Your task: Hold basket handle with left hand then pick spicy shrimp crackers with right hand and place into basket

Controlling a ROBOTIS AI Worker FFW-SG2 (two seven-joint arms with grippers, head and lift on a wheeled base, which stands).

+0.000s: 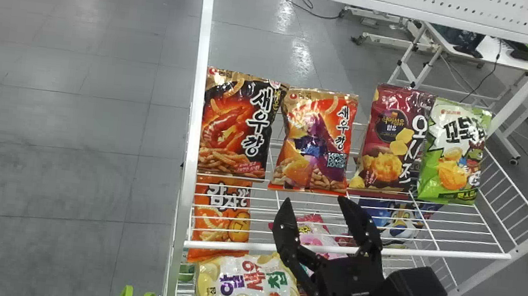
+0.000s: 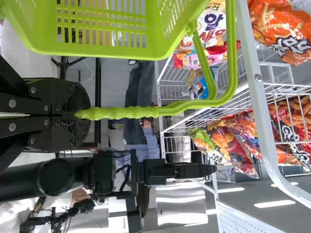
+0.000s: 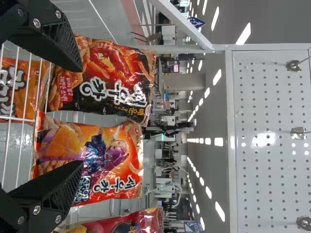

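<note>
In left wrist view, left gripper (image 2: 81, 115) seemingly clamps basket handle (image 2: 127, 112)

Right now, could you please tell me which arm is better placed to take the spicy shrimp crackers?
The right, I judge: the right tool is open at the shelf, near the spicy shrimp crackers, while the left tool is shut on the basket handle.

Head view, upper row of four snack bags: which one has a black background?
The leftmost bag, beside the white post: black around a red picture. To its right stand an orange-red bag, a maroon bag and a green-and-white bag.
</note>
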